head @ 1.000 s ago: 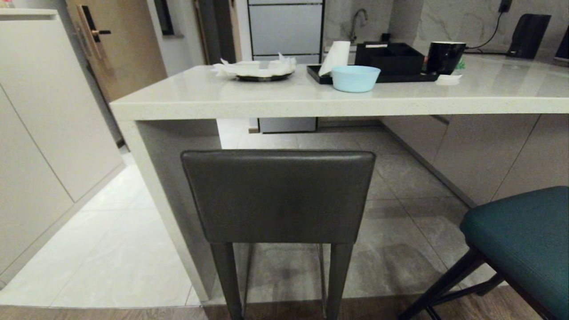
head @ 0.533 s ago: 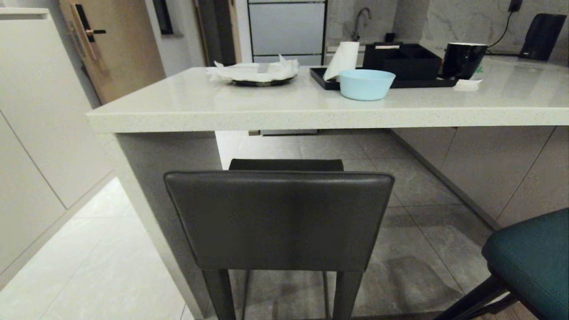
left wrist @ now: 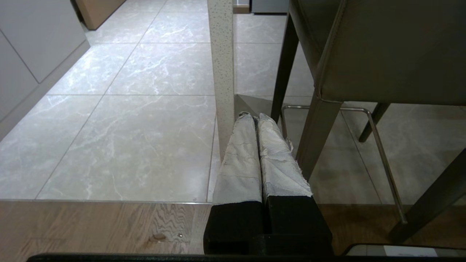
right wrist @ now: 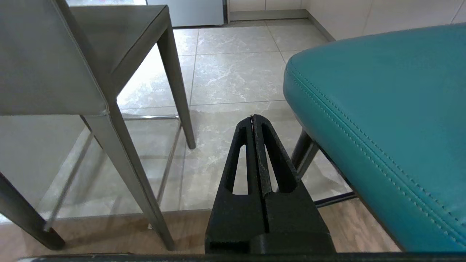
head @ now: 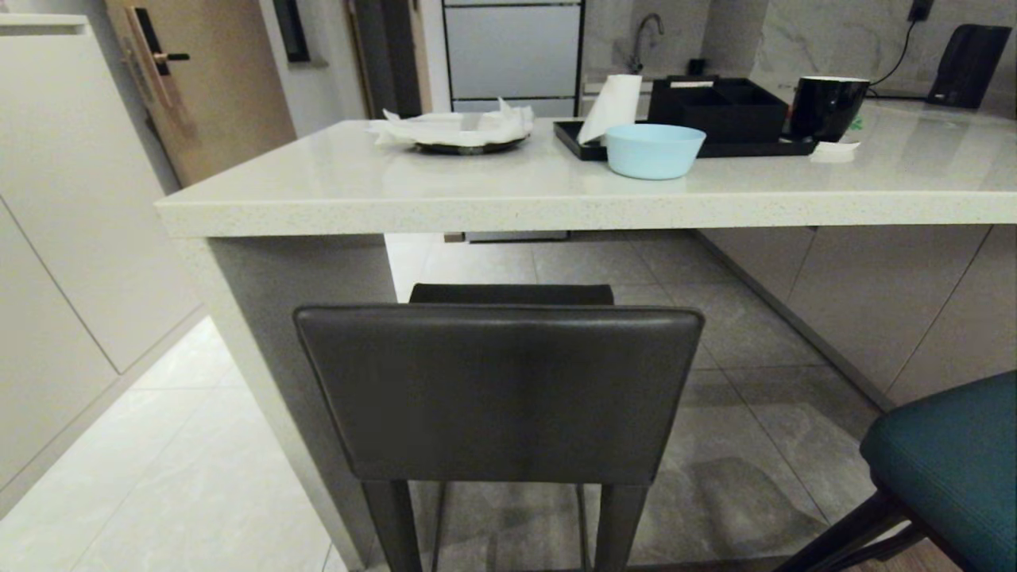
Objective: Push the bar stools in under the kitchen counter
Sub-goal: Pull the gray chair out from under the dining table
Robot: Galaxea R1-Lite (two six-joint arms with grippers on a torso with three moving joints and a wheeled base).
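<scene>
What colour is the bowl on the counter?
The bowl is pale blue, and it shows best in the head view.

- A pale blue bowl (head: 655,150) was seen near the front edge of the bench top, just in front of a black tray (head: 574,141).
- A black divided box (head: 719,108) and a black mug (head: 826,106) were carried on that tray, with a roll of white paper (head: 610,107) leaning at its left end.
- A dark plate (head: 469,146) heaped with crumpled white paper (head: 457,126) was set to the left, well apart from the bowl.
- A tap (head: 644,38) was seen against the marbled back wall.
- A wooden door (head: 208,79) with a black handle was seen at far left, beside pale cabinets (head: 71,238).
- Grey tiled floor (head: 739,373) was met by wood flooring (left wrist: 91,225) nearer the camera.
</scene>
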